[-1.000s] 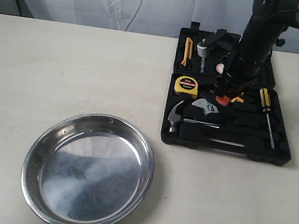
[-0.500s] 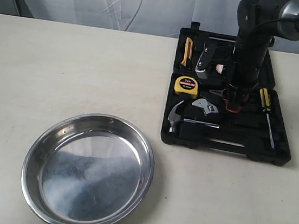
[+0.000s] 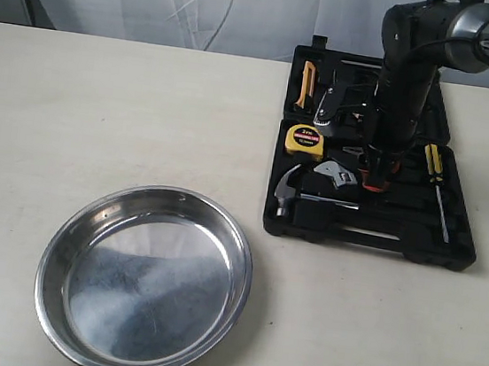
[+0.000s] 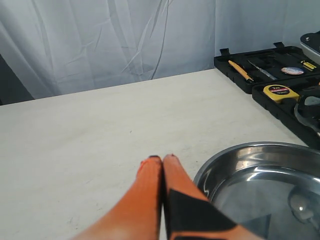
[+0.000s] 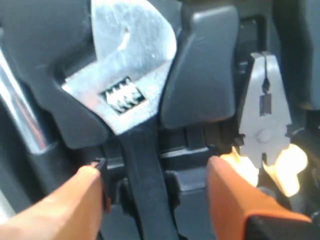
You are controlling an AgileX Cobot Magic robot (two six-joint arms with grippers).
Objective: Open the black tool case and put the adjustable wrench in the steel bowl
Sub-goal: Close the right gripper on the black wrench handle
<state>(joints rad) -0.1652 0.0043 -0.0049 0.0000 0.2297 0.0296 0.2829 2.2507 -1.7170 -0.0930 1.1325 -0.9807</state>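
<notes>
Jaws spread wide, the right gripper (image 5: 152, 172) straddles the black handle of the silver-headed adjustable wrench (image 5: 122, 70), seated in the open black plastic tool case (image 3: 371, 241); a clean pickup likely demands sinking lower, centring, closing firmly before carrying to the round steel bowl (image 3: 55, 254).

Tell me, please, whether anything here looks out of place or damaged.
Nothing stands out: the adjustable wrench lies seated in the black tool case, and the steel bowl sits upright and empty.

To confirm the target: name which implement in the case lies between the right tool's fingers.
The adjustable wrench: its black handle runs between them, while the pliers lie outside.
</notes>
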